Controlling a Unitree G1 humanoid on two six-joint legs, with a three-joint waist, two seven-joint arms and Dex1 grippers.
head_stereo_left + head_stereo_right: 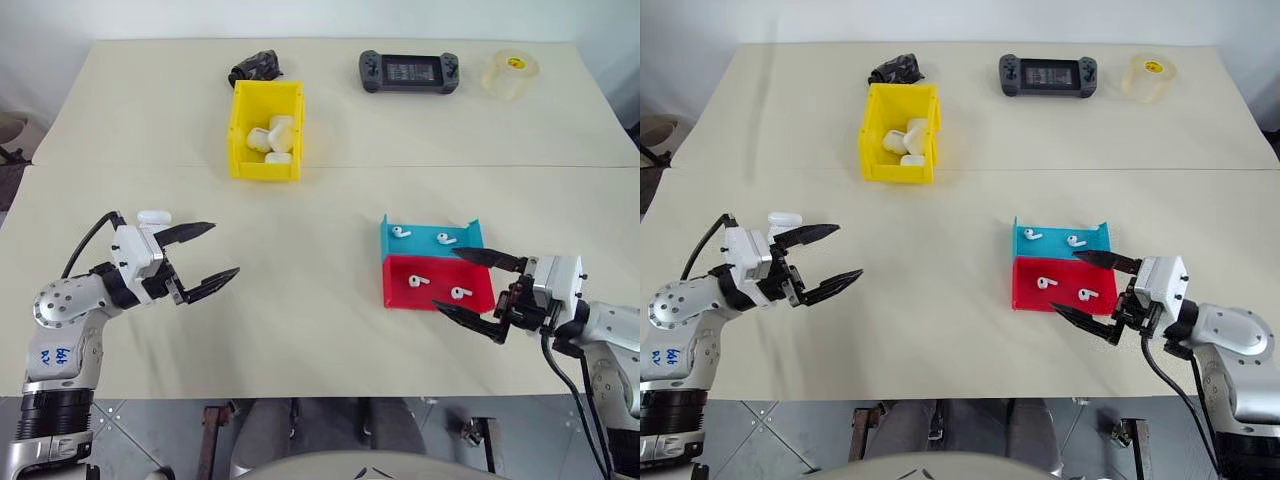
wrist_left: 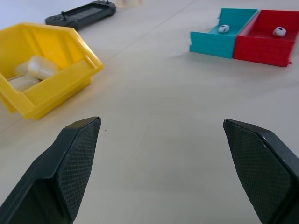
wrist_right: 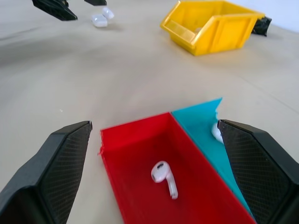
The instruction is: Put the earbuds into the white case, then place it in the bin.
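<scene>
both grippers hovering with fingers spread, holding nothing

left gripper (image 1: 205,258) and right gripper (image 1: 478,289) are hanging over the desk; earbuds (image 1: 418,281) are lying in the red tray (image 1: 470,279), white case (image 1: 153,216) by the left gripper, bin (image 1: 241,122) toward the far edge.

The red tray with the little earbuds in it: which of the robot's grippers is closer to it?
The right. The right gripper, open, sits at the red tray's edge; the left gripper, also open, is far across the table.
</scene>
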